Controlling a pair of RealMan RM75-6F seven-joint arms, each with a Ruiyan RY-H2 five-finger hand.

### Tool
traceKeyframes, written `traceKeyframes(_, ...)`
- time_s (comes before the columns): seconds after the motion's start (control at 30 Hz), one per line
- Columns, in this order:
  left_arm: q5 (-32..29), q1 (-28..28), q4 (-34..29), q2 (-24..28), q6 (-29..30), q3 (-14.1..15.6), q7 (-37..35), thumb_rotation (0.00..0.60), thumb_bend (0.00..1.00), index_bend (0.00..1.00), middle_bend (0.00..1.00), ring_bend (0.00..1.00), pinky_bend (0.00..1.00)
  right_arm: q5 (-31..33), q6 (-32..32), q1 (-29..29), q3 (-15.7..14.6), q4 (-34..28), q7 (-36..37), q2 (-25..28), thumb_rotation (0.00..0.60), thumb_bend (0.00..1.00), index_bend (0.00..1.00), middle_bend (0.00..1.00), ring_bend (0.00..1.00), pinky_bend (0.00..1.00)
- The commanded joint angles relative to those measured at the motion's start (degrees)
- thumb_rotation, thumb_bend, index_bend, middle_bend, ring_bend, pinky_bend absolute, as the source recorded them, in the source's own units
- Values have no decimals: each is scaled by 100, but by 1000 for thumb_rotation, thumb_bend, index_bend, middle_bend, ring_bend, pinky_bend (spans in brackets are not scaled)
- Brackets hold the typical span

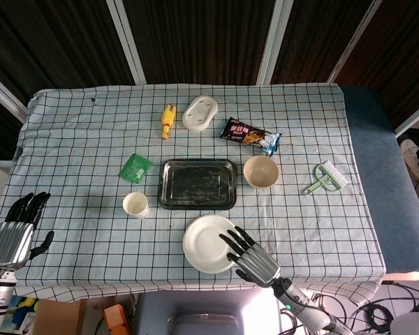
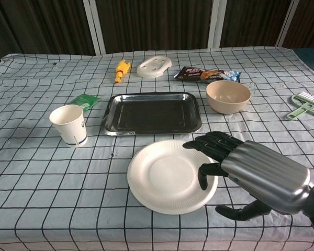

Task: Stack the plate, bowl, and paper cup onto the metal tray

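The metal tray (image 1: pixel 197 184) (image 2: pixel 153 112) lies empty at the table's middle. A paper cup (image 1: pixel 135 204) (image 2: pixel 69 125) stands upright to its left, and a beige bowl (image 1: pixel 260 172) (image 2: pixel 228 97) sits to its right. In front of the tray lies the white plate (image 1: pixel 208 243) (image 2: pixel 167 175). My right hand (image 1: pixel 250 256) (image 2: pixel 251 170) reaches over the plate's right rim, fingers extended and apart, thumb off the plate to the near side; whether the fingertips touch the rim is unclear. My left hand (image 1: pixel 17 230) is held open above the table's left edge, holding nothing.
Behind the tray are a yellow toy (image 1: pixel 167 121) (image 2: pixel 122 69), a white dish (image 1: pixel 200 112) (image 2: pixel 154 66) and a snack packet (image 1: pixel 250 135) (image 2: pixel 206 75). A green sachet (image 1: pixel 135 167) (image 2: pixel 83 100) lies left of the tray, and a green brush (image 1: pixel 326 177) (image 2: pixel 306 106) at far right.
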Motion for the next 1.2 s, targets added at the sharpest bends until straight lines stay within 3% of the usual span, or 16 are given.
traceKeyframes(0.03, -24, 17, -16, 5, 14, -8, 12, 600, 363, 0, 82, 49, 127, 2, -13, 7, 0, 38, 14, -22, 600, 182, 460, 52, 0, 4)
traceKeyframes(0.6, 9, 90, -38, 41, 126, -4, -23, 600, 363, 0, 82, 49, 128, 62, -143, 119, 125, 642, 40, -606, 600, 182, 504, 56, 0, 4)
traceKeyframes(0.83, -37, 127, -59, 39, 174, -35, -35, 600, 361, 0, 82, 51, 128, 80, 35, 74, 142, 1001, 294, -868, 600, 190, 584, 99, 0, 29)
traceKeyframes(1.03, -32, 141, -66, 38, 188, -36, -39, 600, 361, 0, 83, 51, 128, -2, 281, 79, 151, 1296, 537, -1062, 600, 290, 691, 149, 0, 64)
traceKeyframes(1.2, -16, 148, -62, 42, 197, -35, -53, 600, 361, 0, 83, 51, 128, -61, 427, 95, 140, 1468, 627, -1124, 600, 436, 713, 159, 0, 69)
